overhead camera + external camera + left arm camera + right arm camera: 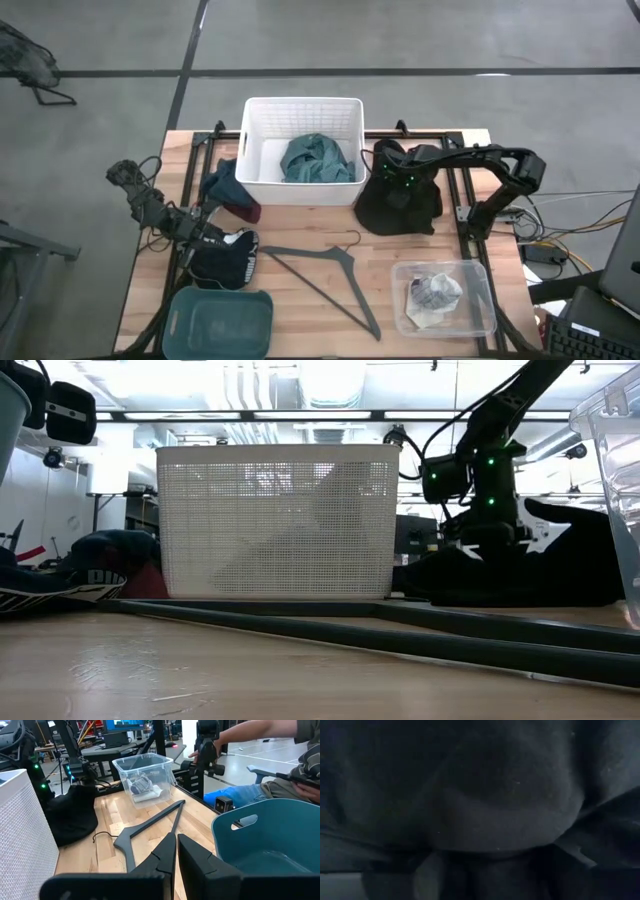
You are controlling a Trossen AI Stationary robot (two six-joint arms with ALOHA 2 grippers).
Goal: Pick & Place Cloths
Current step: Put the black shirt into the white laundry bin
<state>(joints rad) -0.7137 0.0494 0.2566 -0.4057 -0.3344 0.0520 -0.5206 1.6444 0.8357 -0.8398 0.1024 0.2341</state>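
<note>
Right now the right gripper is down on the black garment, which lies heaped on the table at about three o'clock from the white slatted basket, just beside its wall. The right wrist view is filled with dark fabric pressed close to the lens, and I cannot tell how that gripper's jaws stand or whether they hold any cloth. In the low view the same arm comes down from above with green lights showing, its lower end sunk against the black heap.

Inside the basket lies the teal garment, bunched toward the middle. At the basket's eight o'clock corner a dark blue piece and the maroon garment touch its wall. Toward seven o'clock lies the dark navy garment with white print, and the left gripper rests just beside it with its jaws pressed together, nothing between them.

A grey clothes hanger lies flat at the table's centre front. At five o'clock a clear plastic tub holds small white and pale-blue pieces. At seven o'clock, at the table's front edge, sits a teal bin.
</note>
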